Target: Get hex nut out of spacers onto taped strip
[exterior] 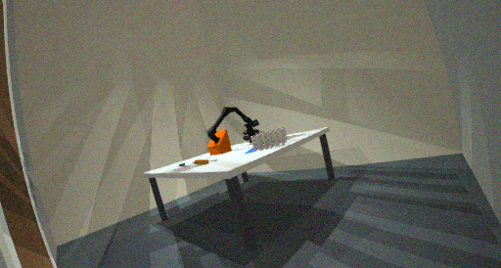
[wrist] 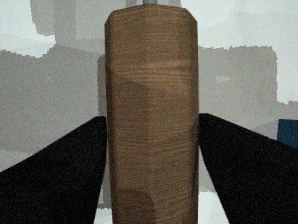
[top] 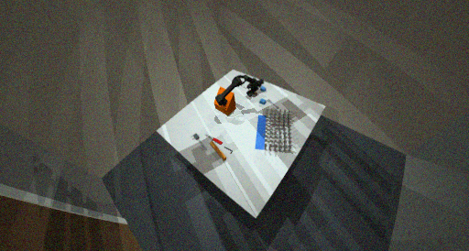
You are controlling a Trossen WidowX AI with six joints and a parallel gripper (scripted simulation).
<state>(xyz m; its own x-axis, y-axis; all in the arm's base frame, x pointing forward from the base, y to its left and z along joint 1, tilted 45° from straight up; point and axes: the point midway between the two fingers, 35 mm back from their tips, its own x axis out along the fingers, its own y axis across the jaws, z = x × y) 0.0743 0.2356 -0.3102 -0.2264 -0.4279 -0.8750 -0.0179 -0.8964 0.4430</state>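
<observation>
One pincer (top: 251, 93) (exterior: 250, 133) (wrist: 152, 124), part-open, closed firmly on a wooden handle (wrist: 151, 100); hazard, a handle turning in the grip and its far end knocking the metal spacers (top: 278, 131) (exterior: 269, 139) if swung over low. Wood grain and a grey shank (wrist: 150, 2): close view only; blue strip (top: 260, 132) beside the spacers: plain from overhead; nut: cannot be made out.

Table top (top: 215, 170) (exterior: 196, 170): white w/ grey shadow patches & pale streaks. Arm (top: 227, 92) (exterior: 220, 121): black; its block-shaped base (top: 225, 103) (exterior: 221, 145): orange. Gripper (top: 253, 89) (exterior: 250, 130) (wrist: 152, 124): black. Tool handle (wrist: 150, 100): brown, w/ fine darker wood grain. Taped strip (top: 260, 133) (exterior: 250, 151): solid blue. Spacers (top: 278, 131) (exterior: 269, 139): grey. Loose handles: one orange-yellow (top: 218, 150) (exterior: 201, 161), one red (top: 217, 141). Two small blocks (top: 263, 101): blue. Table legs (exterior: 327, 156): dk. grey.
</observation>
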